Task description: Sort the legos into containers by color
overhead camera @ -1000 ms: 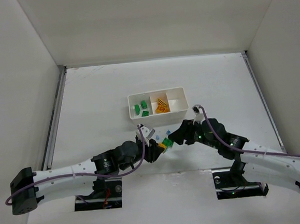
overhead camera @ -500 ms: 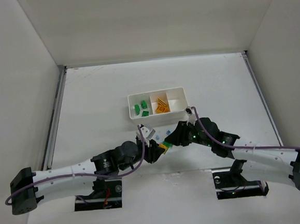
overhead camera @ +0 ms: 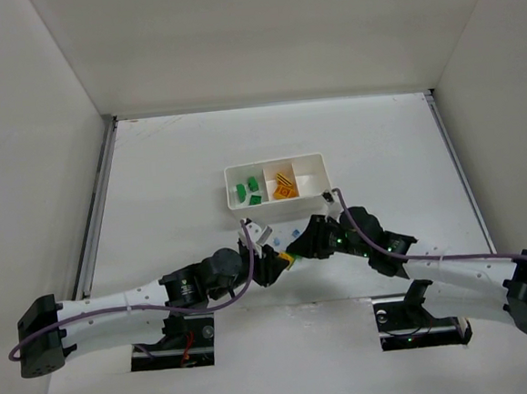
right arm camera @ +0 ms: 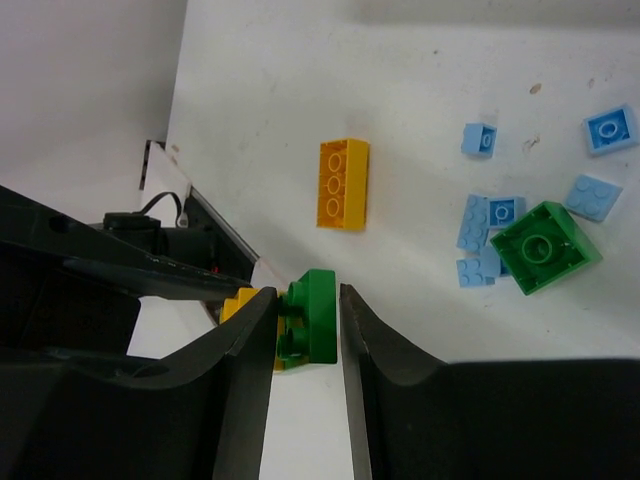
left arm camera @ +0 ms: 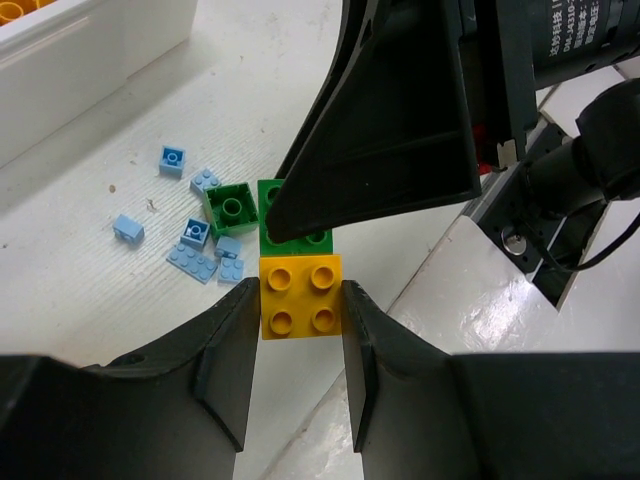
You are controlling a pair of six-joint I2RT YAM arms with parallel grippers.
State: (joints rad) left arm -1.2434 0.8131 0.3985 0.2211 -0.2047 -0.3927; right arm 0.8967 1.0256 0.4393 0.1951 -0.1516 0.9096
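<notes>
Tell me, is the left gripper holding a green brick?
No, the left gripper clamps a yellow brick; the attached green brick lies beyond its fingers.

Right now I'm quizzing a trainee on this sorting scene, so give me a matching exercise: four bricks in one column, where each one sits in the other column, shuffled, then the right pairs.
Bricks:
1. yellow square brick
2. green brick joined to it
3. long orange brick
4. loose green brick

Places:
A. on the table among the blue pieces
B. between the right fingers
C. lying on the table apart from the other bricks
D. between the left fingers

Pairs: 1-D, 2-B, 3-C, 4-A
</notes>
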